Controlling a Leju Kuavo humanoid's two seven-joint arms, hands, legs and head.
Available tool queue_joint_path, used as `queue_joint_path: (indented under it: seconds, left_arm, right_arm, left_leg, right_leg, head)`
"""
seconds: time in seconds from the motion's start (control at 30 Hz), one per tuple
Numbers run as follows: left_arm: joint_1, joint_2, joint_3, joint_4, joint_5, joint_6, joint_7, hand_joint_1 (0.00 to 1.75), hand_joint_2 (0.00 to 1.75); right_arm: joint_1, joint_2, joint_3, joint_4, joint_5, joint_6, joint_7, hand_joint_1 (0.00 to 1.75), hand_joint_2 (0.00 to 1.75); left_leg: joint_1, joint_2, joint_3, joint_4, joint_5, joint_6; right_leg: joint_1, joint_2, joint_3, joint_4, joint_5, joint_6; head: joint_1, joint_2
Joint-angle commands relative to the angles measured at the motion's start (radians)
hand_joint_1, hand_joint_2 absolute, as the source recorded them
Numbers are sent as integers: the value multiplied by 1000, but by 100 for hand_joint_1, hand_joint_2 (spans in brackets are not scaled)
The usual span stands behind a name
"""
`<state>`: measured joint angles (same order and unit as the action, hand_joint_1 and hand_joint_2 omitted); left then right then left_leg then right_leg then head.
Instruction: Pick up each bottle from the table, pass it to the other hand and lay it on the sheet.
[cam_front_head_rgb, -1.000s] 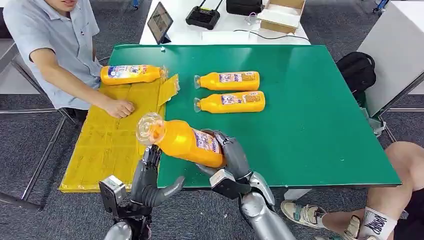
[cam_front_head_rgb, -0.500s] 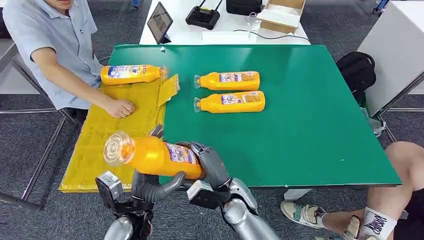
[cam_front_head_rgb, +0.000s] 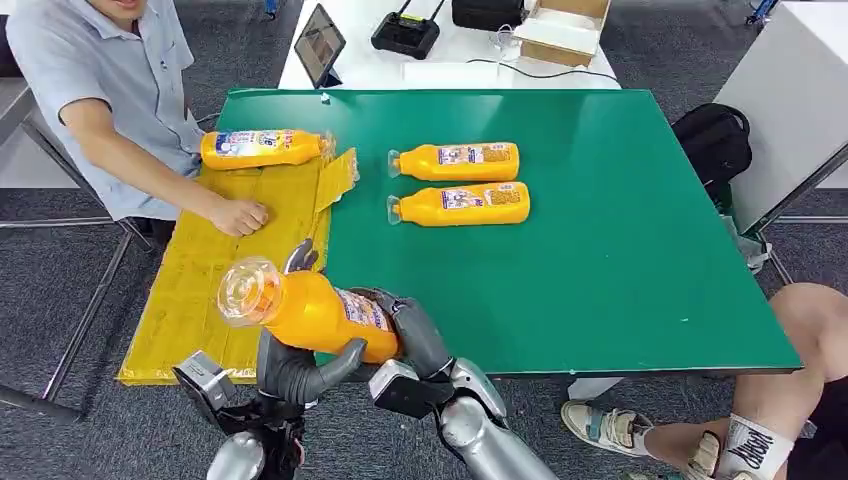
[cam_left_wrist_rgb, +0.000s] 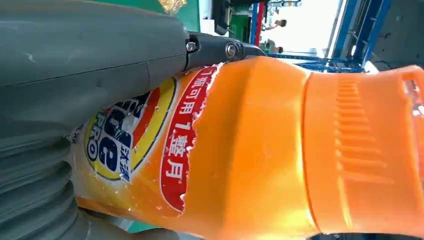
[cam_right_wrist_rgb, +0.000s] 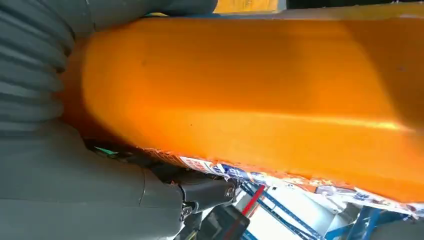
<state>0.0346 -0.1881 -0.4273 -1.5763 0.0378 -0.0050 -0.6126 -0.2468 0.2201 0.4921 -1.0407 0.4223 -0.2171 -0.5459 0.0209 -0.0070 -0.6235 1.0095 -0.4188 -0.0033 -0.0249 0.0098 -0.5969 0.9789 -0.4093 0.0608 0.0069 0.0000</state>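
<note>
We're mid-handover: right hand (cam_front_head_rgb: 415, 335) grips the bottle (cam_front_head_rgb: 305, 310), left hand (cam_front_head_rgb: 295, 365) seemingly wrapped round it too; next, right lets go.

Silver arms; grey ribbed covers; dark fingers (cam_front_head_rgb: 300, 262).

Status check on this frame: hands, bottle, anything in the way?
Both hands, left hand and right hand, grip the bottle mid-handover. Yellow sheet directly beyond. Person's hand rests on the sheet.
</note>
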Motion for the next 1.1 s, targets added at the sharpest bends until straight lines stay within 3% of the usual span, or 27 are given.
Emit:
queue_joint_path:
  seconds: [0.03,0.23,0.27,0.3,0.37,0.4,0.67,0.87,0.97,1.03,1.1]
  left_arm:
    - [-63,47,-47,105,15,-70,98,175,175]
    - [-67,46,-46,117,15,-71,90,175,175]
    - [-63,39,-37,116,10,-69,103,175,175]
    - [-63,37,-33,119,7,-65,109,175,175]
    - [-60,30,-16,128,-8,-32,131,175,175]
    - [-57,28,-11,125,-15,-18,127,175,175]
    - [-47,43,1,109,7,-46,134,175,175]
    - [-77,45,91,115,-45,86,143,175,175]
    - [-106,62,145,128,-153,211,136,175,175]
    - [-149,86,199,153,-346,388,121,175,175]
    - [-187,101,252,177,-403,412,137,175,175]
  right_arm:
    - [-65,-13,53,124,49,-19,14,138,175]
    - [-67,-11,53,129,49,-20,12,138,175]
    - [-64,-10,48,128,57,-40,8,21,175]
    - [-62,-9,44,123,61,-53,9,0,175]
    - [-49,-4,31,111,101,-128,11,0,175]
    - [-45,-1,26,107,98,-139,11,0,0]
    - [-31,-9,16,85,105,-218,-19,0,0]
    - [-8,-11,18,80,123,-269,-27,0,0]
    - [12,-16,13,63,120,-290,-34,0,0]
    - [32,-26,9,39,125,-314,-46,0,0]
    - [59,-41,3,-5,131,-333,-59,0,0]
  left_leg:
    - [0,0,6,-1,-1,1]
    - [0,0,3,-1,0,1]
    - [0,0,5,-1,-1,1]
    - [0,0,3,-1,-1,1]
    - [0,0,4,-1,-1,1]
    - [0,0,3,-1,-1,1]
    - [0,0,4,-1,-1,1]
    - [0,0,4,-1,-1,1]
    - [0,-1,3,-1,0,1]
    - [1,-1,6,-2,-1,1]
    - [0,-1,5,-2,-1,1]
  right_leg:
    - [1,-1,6,-2,-1,-4]
    - [0,-1,3,-1,0,-2]
    - [1,-1,5,-1,-1,-3]
    - [1,-1,3,-1,-1,-2]
    - [1,-1,4,-1,-1,-2]
    - [0,-1,3,-1,-1,-2]
    - [0,-1,3,-1,-1,-2]
    - [1,-1,4,-1,-1,-3]
    - [1,-2,2,-1,-1,-2]
    - [2,-3,6,-1,-2,-4]
    - [1,-2,5,-1,-1,-4]
  head:
    - [0,0]
    - [0,0]
    - [0,0]
    - [0,0]
    - [0,0]
    - [0,0]
    - [0,0]
    - [0,0]
    - [0,0]
    - [0,0]
    - [0,0]
